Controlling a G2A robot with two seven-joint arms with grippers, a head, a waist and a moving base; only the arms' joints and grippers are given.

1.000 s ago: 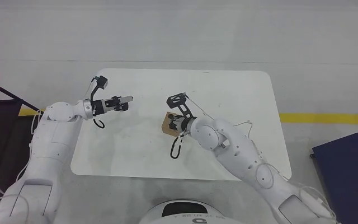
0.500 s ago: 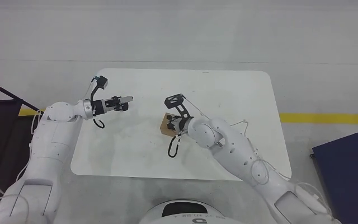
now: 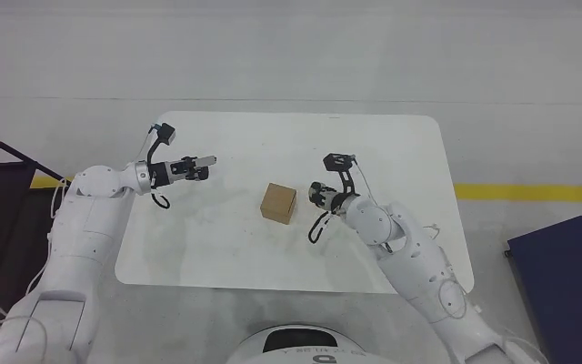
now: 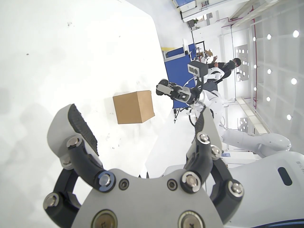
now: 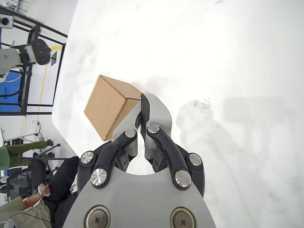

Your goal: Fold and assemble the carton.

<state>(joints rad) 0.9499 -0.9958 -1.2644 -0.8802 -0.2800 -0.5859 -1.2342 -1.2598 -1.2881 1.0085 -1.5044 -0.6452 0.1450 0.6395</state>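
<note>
- White table [image 3: 391,150] with rounded corners stands on a pale floor crossed by a yellow stripe [image 3: 523,192]. Bare surface spreads on every side of the carton.
- Near the table's middle sits the carton [image 3: 278,203], a small brown cube resting flat. It is well clear of all four edges, and neither claw touches it.
- Every face that shows is closed, so what is inside cannot be told.
- Just beside the carton, on the side away from the left arm, hangs the right gripper [image 3: 315,193], with a narrow strip of table between them. Its fingers are pressed together with nothing between them.
- On the carton's other side, well apart from it and nearer the table's left edge, hovers the left gripper [image 3: 207,165]. Its fingers are spread wide and hold nothing.
- From the left wrist, one side face and the top of the carton [image 4: 133,106] show, with the right gripper [image 4: 166,89] close beyond it and pointing toward it.
- From the right wrist, the carton [image 5: 106,105] has its near corner partly hidden behind the closed fingers [image 5: 156,110]. The table's edge runs well beyond the carton.
</note>
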